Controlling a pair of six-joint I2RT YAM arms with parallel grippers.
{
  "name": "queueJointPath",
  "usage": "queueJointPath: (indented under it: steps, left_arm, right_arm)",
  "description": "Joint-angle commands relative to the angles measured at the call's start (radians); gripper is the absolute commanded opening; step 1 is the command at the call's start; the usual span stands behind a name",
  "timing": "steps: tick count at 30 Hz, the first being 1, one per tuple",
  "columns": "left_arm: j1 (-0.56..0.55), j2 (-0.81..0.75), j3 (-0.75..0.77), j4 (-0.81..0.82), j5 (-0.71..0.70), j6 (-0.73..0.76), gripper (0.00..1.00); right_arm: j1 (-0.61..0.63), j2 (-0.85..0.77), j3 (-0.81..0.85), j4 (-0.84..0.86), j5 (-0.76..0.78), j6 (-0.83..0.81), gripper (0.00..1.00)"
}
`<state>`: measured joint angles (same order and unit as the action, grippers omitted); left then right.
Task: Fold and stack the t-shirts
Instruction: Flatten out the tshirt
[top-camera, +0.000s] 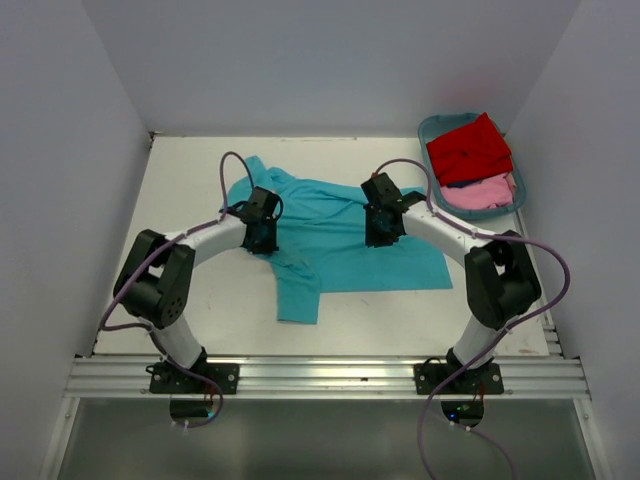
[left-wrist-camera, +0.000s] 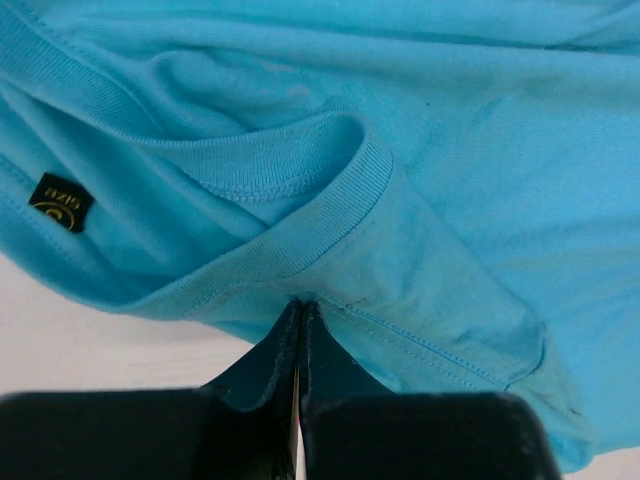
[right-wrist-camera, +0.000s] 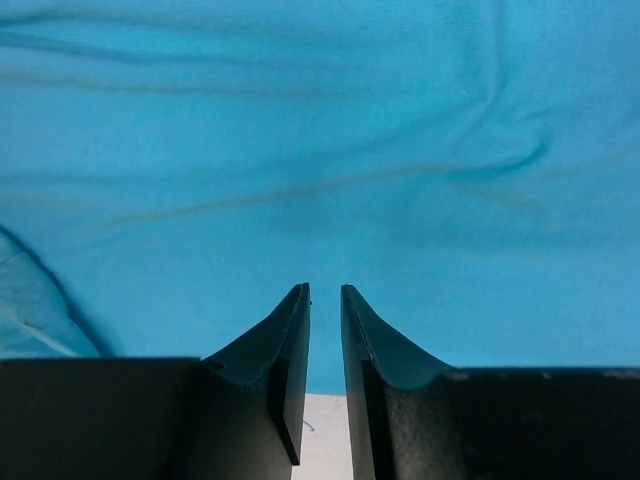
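1. left wrist view: left gripper (left-wrist-camera: 300, 308) pressed together, pinching the turquoise shirt (left-wrist-camera: 430, 150) just below the collar band (left-wrist-camera: 330, 215). the bite looks thin, so it may slip out on a lift.
2. right gripper (right-wrist-camera: 325, 292): jaws a narrow gap apart over the shirt. cannot tell if cloth is caught. if not, a one-sided lift would skew the fold.
3. shirt lies rumpled on the table (top-camera: 200, 180) between the arms, so wrinkles may get folded in.
4. red shirt (top-camera: 470, 148) and pink shirt (top-camera: 485, 192) sit in the tub (top-camera: 432, 135), side by side.

Table (top-camera: 200, 290): turquoise t-shirt (top-camera: 340, 235), teal tub (top-camera: 430, 125)
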<state>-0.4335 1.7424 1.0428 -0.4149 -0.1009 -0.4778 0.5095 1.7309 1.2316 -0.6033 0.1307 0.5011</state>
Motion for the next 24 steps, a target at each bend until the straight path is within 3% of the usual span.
queueJointPath:
  steps: [1,9,19,24]
  left_arm:
    - [-0.001,-0.122,-0.016,-0.045,-0.062,-0.021,0.0]
    - [-0.001,-0.259,-0.062,-0.119,-0.088,-0.038,0.0]
    - [-0.001,-0.371,-0.248,-0.133,-0.106,-0.087,0.0]
    - [-0.001,-0.365,-0.274,-0.11,-0.108,-0.096,0.0]
  right_arm:
    - [0.003,-0.021,-0.004,0.031,-0.005,0.005,0.23]
    - [0.001,0.019,0.0,0.027,0.009,-0.001,0.2]
    - [0.001,0.127,0.0,0.034,0.001,0.007,0.14]
    - [0.001,0.159,-0.017,0.043,-0.009,0.017,0.02]
